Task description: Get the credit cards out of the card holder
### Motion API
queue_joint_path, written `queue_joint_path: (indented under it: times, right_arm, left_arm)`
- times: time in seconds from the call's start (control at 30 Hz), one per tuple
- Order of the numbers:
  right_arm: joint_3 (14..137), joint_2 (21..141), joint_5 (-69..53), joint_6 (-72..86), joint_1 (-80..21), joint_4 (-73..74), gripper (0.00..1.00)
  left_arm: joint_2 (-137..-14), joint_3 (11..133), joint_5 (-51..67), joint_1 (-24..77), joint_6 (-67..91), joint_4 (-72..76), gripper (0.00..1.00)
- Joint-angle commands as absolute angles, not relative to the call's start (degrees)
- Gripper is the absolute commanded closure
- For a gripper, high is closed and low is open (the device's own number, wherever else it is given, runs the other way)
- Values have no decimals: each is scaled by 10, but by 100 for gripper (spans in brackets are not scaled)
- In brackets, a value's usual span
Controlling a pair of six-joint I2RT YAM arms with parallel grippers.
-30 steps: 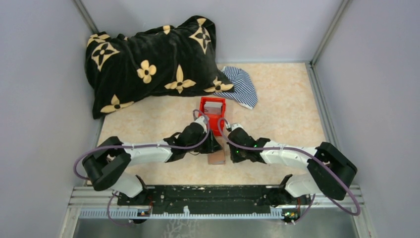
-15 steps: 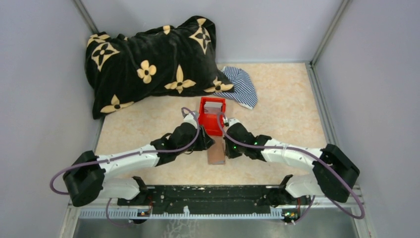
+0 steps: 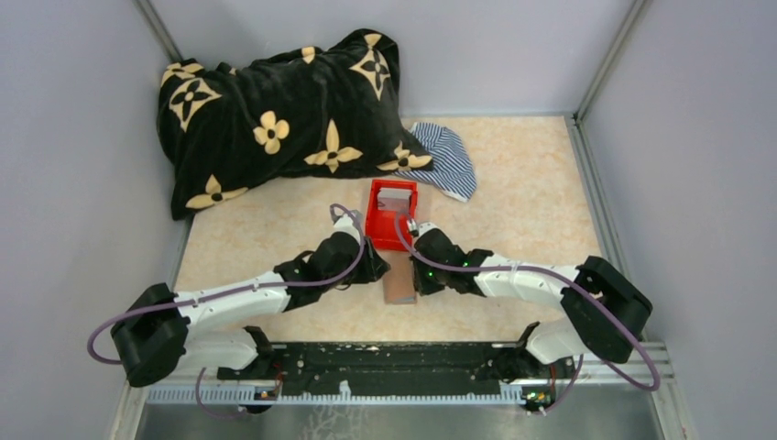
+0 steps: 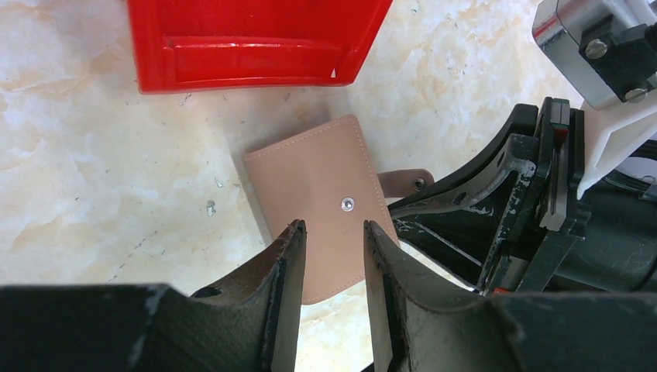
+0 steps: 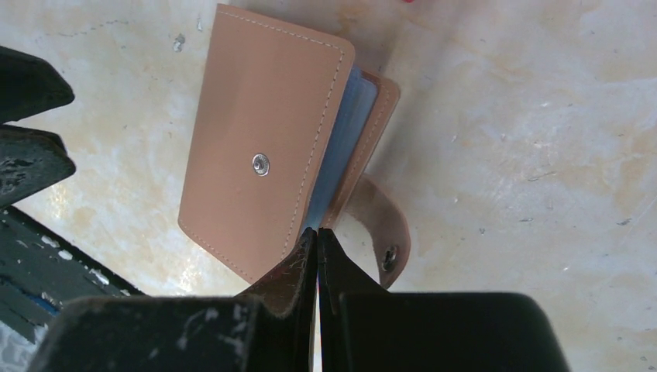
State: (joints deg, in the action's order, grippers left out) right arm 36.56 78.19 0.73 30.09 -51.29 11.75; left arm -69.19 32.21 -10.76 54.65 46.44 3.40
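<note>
1. Beige marbled tabletop (image 3: 513, 183) between grey walls; I take the red plastic bin (image 3: 389, 234) mid-table as my landmark.
2. Just on the near side of that bin lies the small tan leather-look card holder (image 5: 256, 155). Its cover is slightly lifted and grey-blue pockets show at the open edge (the credit cards themselves I cannot make out).
3. Near-left of the bin, the left gripper (image 4: 333, 226) hangs just off the holder's left edge, fingers apart.
4. Near-right of the bin, the right gripper (image 5: 316, 232) has its fingers pressed together, tips at the holder's open edge beside the loose strap (image 5: 383, 232).
</note>
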Motion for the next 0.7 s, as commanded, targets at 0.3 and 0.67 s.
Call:
queue_joint_path:
  times: [0.3,0.67]
  right_arm:
    - [434,774,-11,306,-570,94,100]
    - [508,868,-17,278,-573,71,100]
  left_arm:
    - [-618,315,-128,548,465,15,60]
    - [-527,308,-163,549,464,-29,61]
